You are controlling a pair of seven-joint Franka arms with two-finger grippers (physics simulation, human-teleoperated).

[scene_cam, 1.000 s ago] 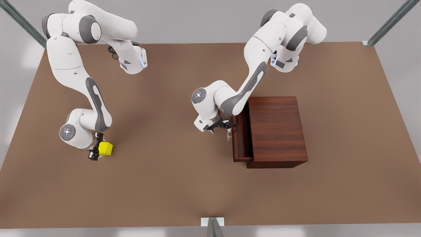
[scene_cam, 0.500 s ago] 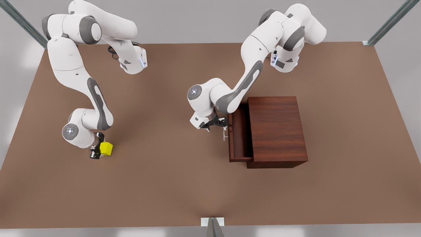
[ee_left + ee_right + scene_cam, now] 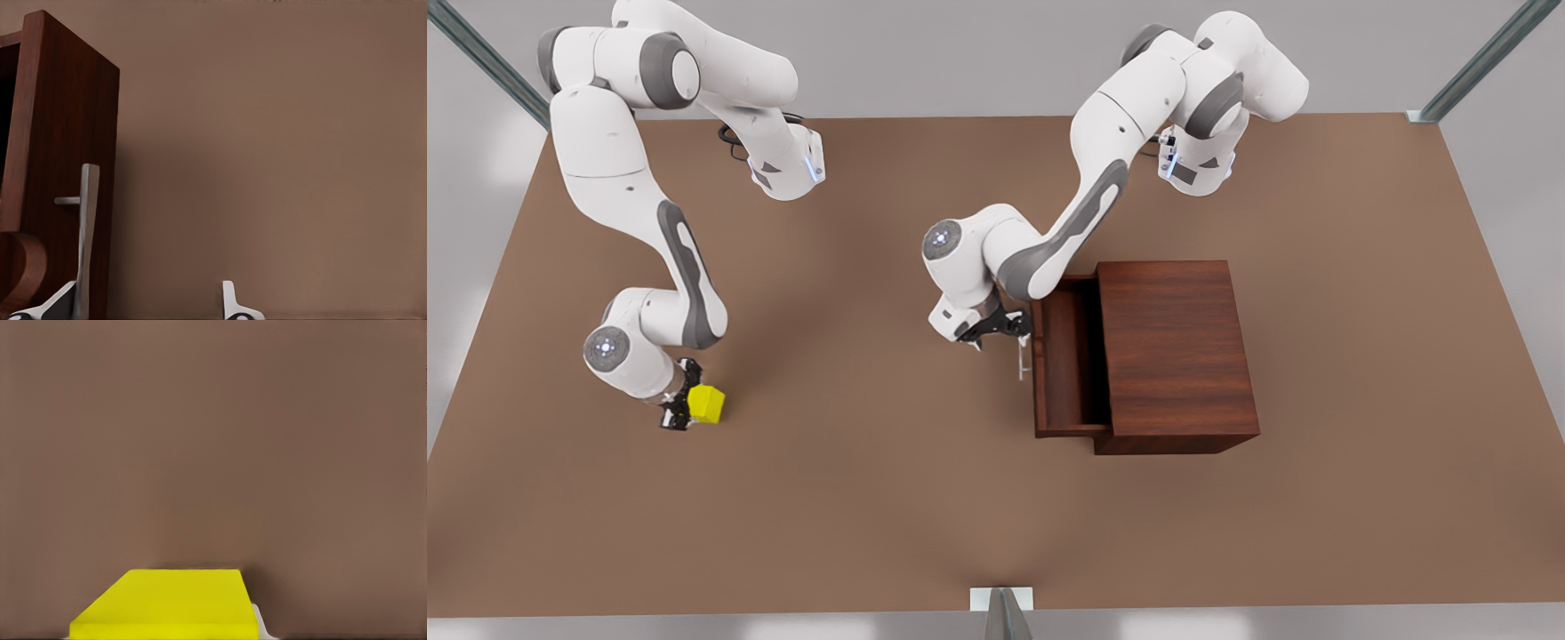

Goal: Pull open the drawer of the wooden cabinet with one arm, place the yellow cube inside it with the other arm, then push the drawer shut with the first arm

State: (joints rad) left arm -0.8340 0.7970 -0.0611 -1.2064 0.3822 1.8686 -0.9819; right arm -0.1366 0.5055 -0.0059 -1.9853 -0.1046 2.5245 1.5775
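Now left hand (image 3: pixel 1021 336) is open at drawer (image 3: pixel 1060 369) handle; right hand (image 3: pixel 679 407) clamps yellow cube (image 3: pixel 706 404).

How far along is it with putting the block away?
The drawer of the wooden cabinet is already partly open, with the left gripper at its handle. The right gripper is at the yellow cube, away from the cabinet. Placing the cube and closing remain.
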